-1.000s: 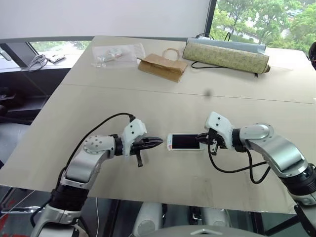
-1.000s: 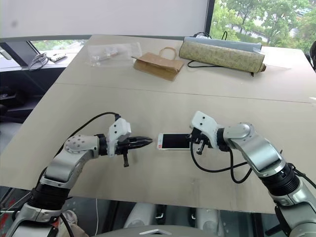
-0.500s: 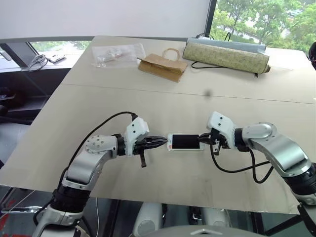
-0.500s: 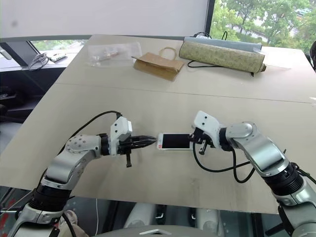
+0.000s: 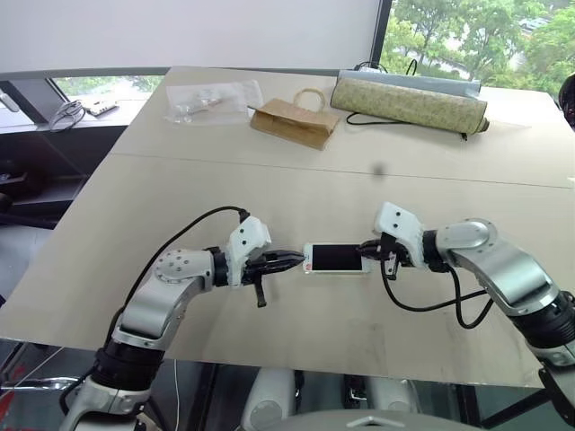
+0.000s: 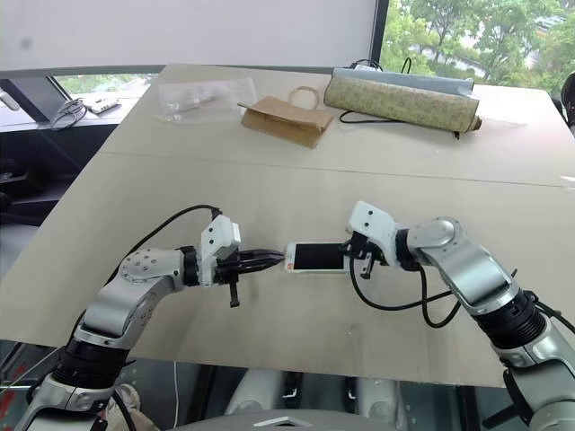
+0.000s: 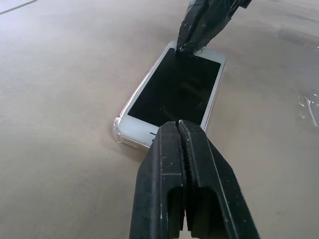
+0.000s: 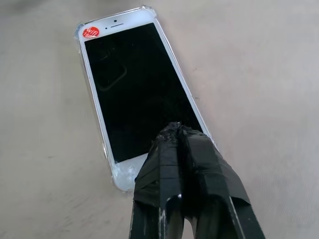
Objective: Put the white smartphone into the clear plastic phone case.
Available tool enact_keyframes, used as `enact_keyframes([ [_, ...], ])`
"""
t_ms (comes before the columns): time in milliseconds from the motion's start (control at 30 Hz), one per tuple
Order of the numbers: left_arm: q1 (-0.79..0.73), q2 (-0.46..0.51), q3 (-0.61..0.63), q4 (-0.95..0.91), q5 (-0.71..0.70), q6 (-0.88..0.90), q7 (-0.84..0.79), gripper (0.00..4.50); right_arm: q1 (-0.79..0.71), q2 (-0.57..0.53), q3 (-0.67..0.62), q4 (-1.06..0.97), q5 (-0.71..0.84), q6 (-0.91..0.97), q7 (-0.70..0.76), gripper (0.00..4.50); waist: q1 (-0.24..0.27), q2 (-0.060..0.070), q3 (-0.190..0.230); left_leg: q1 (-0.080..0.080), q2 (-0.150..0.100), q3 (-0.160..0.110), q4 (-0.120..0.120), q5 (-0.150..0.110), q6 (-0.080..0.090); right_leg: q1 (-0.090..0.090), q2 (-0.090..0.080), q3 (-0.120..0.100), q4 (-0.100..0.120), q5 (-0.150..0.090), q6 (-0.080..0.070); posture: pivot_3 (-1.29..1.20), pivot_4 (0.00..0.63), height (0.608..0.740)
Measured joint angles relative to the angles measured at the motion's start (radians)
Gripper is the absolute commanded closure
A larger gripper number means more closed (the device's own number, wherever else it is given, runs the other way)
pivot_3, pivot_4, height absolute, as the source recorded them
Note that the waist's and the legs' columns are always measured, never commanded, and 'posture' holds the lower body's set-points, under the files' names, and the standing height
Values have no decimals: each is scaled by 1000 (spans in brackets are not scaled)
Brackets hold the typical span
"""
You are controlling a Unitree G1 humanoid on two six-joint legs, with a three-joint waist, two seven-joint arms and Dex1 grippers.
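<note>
The white smartphone [image 5: 335, 259] lies flat, black screen up, on the table [image 5: 180, 197] between my two arms. The clear plastic phone case [image 7: 117, 134] shows as a transparent rim around the phone's edges and corners [image 8: 79, 29]. My left gripper [image 5: 298, 260] is shut and empty, its tip right at the phone's left end [image 7: 178, 125]. My right gripper [image 5: 365, 252] is also shut and empty. Its tip rests over the screen at the phone's right end [image 8: 174, 128], and the left wrist view shows it as the right fingertips [image 7: 192, 42]. A red sticker [image 8: 90, 32] marks one corner of the phone.
Along the far side of the table lie a crinkled clear plastic bag [image 5: 211, 97], a brown paper bag [image 5: 292, 121] and a long patterned roll [image 5: 409, 101] with a black cable beside it. The table's front edge runs just below both arms.
</note>
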Motion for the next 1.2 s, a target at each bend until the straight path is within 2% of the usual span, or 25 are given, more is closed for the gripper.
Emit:
enact_keyframes([
  [367,29,-5,17,0,3,-23,21,4454,-40,14,54,24,-42,25,24,4500,-1,-4,-11,2,0,0,0,0,0,1,0,0,0,0,0,0,150,740],
  [500,46,-49,53,35,-16,-95,20,4454,-47,17,64,31,-56,26,29,4500,0,-5,-16,2,1,0,0,0,0,1,-1,0,0,0,-1,0,150,740],
  [800,43,-37,50,82,-20,-72,-13,4454,-42,19,66,33,-62,26,33,4500,0,-4,-17,3,1,0,-1,0,0,1,-1,0,0,0,-1,0,150,740],
  [1200,-95,-119,-82,193,69,-89,-5,4454,-37,28,65,28,-67,29,26,4500,-2,-4,-18,3,1,0,-1,0,0,1,-1,0,0,0,-1,0,150,740],
])
